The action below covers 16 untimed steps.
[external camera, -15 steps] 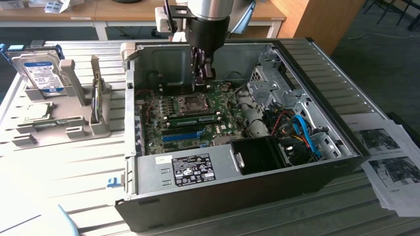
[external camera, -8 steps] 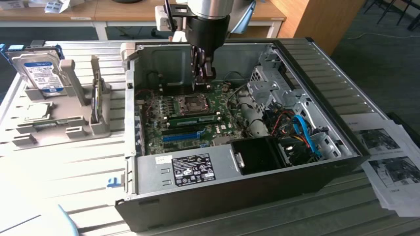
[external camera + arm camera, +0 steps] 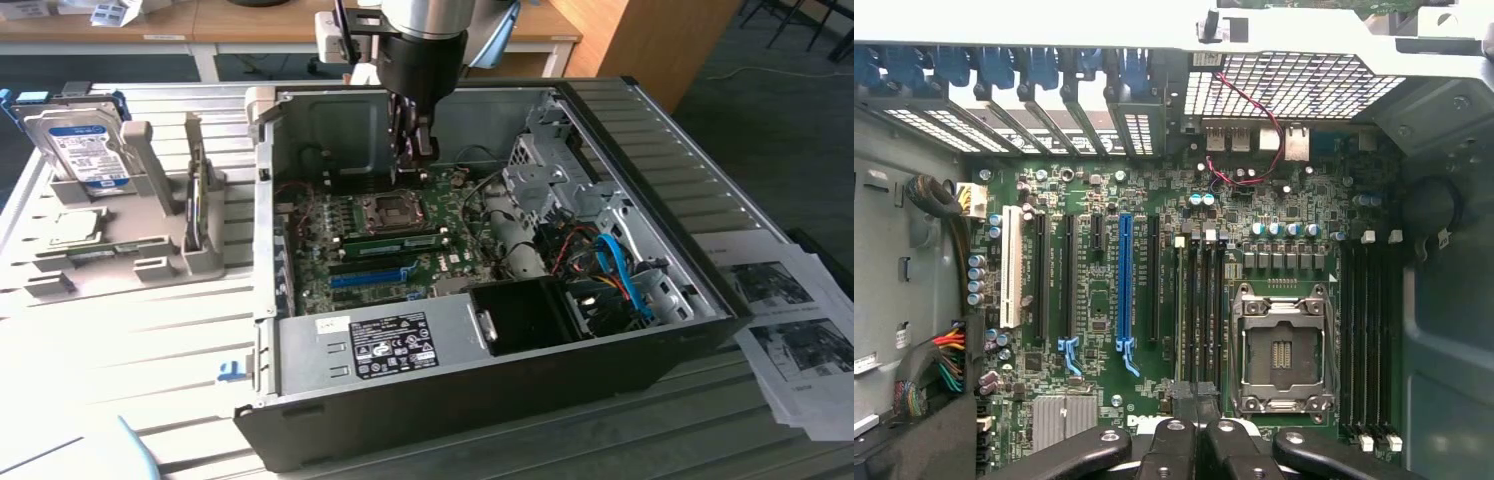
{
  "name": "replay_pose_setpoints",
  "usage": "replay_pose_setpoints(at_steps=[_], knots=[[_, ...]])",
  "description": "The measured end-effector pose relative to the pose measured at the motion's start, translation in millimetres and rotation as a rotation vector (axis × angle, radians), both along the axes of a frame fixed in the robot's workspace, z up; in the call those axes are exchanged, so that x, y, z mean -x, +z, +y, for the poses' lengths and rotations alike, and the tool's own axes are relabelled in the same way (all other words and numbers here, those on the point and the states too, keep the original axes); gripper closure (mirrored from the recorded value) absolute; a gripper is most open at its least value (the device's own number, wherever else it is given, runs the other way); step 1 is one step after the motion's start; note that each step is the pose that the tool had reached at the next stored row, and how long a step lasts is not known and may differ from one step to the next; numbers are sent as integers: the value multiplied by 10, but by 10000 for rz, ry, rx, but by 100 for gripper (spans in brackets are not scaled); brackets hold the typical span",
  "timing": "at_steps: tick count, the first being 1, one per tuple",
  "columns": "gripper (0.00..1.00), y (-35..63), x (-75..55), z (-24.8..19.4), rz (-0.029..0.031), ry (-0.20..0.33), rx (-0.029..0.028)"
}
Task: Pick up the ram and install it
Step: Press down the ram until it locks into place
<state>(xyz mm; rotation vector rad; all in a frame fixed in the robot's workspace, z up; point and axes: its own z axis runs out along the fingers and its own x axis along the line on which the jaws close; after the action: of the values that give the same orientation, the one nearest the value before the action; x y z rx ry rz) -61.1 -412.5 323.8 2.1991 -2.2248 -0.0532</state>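
Green ram (image 3: 390, 241) lying in slot by the socket. Hand (image 3: 415, 150) pinched shut just above, nothing plainly held. Seating step, probably; calls for a straight, even push.

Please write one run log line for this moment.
gripper: shut | position: inside open computer case, above motherboard | near: CPU socket

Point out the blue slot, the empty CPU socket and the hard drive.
blue slot (image 3: 1124, 285), wrist view, middle of its length.
CPU socket (image 3: 1281, 350), wrist view, its open centre.
hard drive (image 3: 80, 148), exterior view, its label.
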Motion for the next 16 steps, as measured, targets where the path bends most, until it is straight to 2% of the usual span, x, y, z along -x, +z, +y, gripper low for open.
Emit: replay_pose_setpoints(at_steps=[10, 16], knots=[[91, 0, 0, 0, 0, -157, 0], [91, -1, 0, 0, 1, -910, 0]])
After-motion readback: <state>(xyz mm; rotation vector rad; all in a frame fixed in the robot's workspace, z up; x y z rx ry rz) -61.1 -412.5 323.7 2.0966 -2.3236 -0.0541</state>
